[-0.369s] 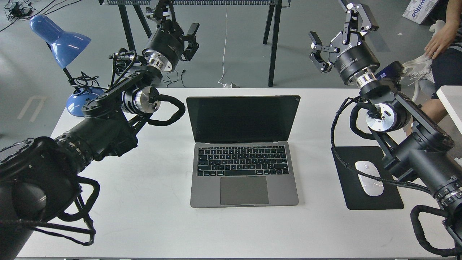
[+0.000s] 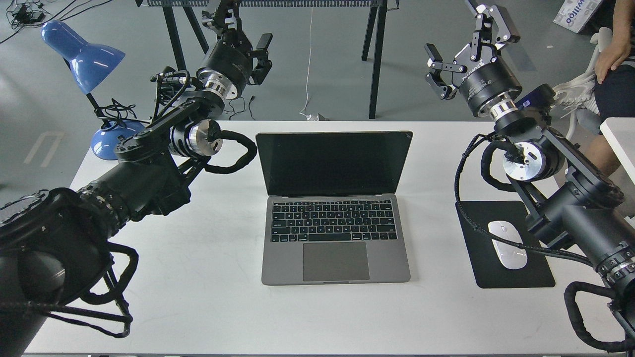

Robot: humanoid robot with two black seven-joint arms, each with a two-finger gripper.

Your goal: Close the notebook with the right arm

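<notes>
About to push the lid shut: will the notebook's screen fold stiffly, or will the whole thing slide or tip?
The notebook looks like rigid metal, so the screen should pivot at its hinge. Its base lies flat on the smooth white table, so it might slide. Tipping seems unlikely.

notebook [image 2: 336,208] | grey, black keys | lid open, screen dark | table centre

White desk [image 2: 198,277] with a black mouse pad [image 2: 496,275] on the right side, white mouse [image 2: 507,244] sitting on it. Blue desk lamp [image 2: 87,64] at the far left corner. Black trestle legs [image 2: 374,59] behind on the grey floor, and someone sitting [image 2: 612,74] top right.
</notes>
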